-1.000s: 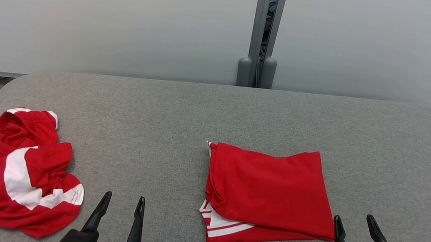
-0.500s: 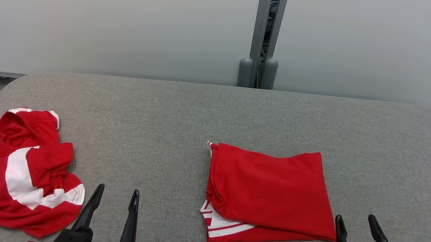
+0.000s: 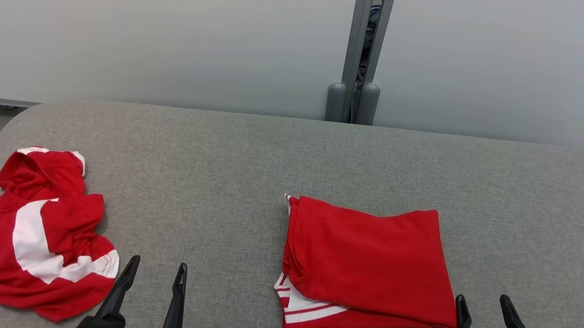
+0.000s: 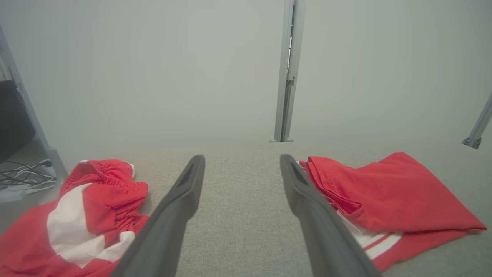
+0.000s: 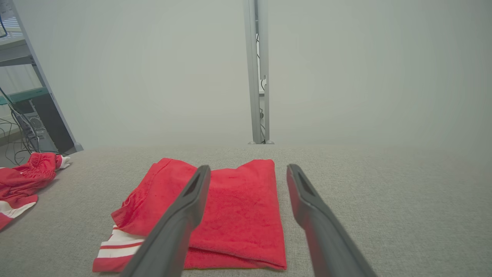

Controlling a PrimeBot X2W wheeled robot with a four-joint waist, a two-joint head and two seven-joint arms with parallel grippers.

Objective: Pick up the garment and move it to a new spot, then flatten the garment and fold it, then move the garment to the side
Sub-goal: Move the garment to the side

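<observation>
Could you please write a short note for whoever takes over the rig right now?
Left gripper: open, empty, near the crumpled garment.
Right gripper: open, empty, by the folded garment, at its near right corner.
Done: one red garment lies folded in the middle of the table.
Left: the crumpled garment at the table's left end needs picking up, flattening, folding and moving aside; probably next.

Crumpled garment (image 5: 23,181) (left part) off-frame in the right wrist view

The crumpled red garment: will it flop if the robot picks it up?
It would probably flop and unbunch: the crumpled garment lies in soft, loose folds. It looks thin, so likely light. Pushed, it may drag on the cloth-covered table.
</observation>
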